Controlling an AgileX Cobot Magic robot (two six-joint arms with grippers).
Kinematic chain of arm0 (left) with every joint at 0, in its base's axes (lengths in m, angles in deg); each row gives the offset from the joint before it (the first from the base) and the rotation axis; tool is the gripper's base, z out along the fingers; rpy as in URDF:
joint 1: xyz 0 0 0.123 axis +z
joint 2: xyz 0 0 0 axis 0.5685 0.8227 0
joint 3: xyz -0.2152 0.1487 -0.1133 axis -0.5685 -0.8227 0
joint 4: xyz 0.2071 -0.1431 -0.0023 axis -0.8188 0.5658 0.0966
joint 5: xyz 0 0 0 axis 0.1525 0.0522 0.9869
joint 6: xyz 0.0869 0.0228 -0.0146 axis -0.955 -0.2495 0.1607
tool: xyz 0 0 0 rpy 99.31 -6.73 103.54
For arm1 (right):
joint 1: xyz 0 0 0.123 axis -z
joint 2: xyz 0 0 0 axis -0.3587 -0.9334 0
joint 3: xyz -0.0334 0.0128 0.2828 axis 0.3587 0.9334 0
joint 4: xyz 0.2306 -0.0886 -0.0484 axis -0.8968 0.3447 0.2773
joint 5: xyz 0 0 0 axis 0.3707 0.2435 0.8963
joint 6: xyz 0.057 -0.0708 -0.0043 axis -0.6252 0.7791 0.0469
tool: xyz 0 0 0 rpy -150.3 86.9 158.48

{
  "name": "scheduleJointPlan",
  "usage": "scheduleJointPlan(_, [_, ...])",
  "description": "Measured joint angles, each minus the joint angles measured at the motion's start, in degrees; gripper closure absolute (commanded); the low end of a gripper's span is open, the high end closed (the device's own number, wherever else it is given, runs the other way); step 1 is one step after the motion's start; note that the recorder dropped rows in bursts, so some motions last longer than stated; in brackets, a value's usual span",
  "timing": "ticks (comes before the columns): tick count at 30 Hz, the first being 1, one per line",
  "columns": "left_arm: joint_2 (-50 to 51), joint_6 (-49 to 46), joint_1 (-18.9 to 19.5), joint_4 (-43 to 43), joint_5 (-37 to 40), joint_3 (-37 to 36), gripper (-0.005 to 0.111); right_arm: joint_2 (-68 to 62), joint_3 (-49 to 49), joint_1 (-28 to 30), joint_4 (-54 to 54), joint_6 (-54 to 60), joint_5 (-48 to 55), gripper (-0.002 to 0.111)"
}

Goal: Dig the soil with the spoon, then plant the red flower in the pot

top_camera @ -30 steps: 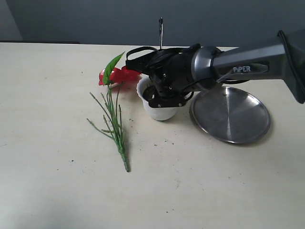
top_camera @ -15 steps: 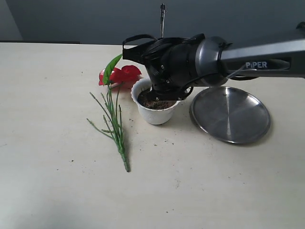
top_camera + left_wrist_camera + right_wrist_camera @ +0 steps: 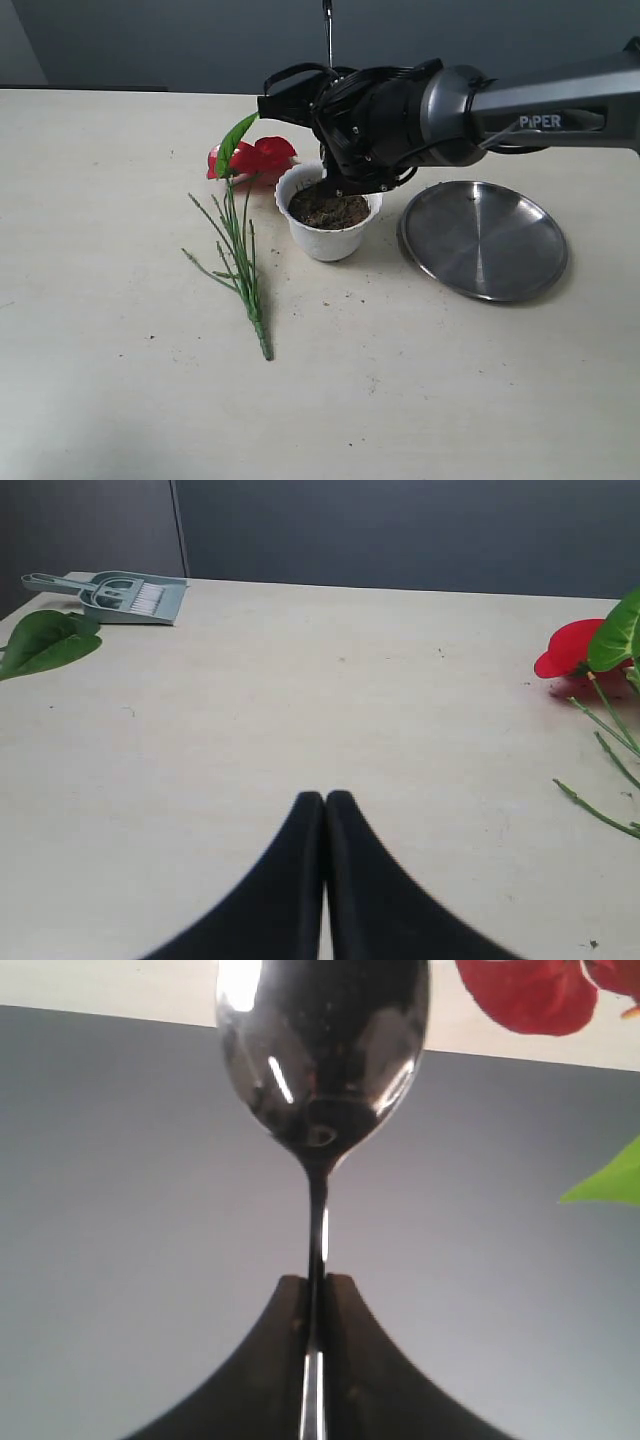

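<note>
Over pot (image 3: 328, 232), right gripper (image 3: 315, 1288) clamps spoon (image 3: 322, 1050), handle upright.

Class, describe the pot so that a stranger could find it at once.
Start at the pale table, then find the round steel plate. Between it and the red flower stands the pot: the only white, wavy-rimmed cup, filled with dark soil.

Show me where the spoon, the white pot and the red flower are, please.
spoon (image 3: 322, 1050): right wrist view, on the shiny bowl.
pot (image 3: 325, 242): exterior view, on its white outer wall.
red flower (image 3: 265, 155): exterior view, on the red bloom.
</note>
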Motion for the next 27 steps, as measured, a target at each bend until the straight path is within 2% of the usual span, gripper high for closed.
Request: scheduleJointPlan(27, [0.00,0.00,0.00,0.00,0.00,0.00,0.107,-1.93,-0.27,0.00,-12.40,2.62,-1.34,0.109])
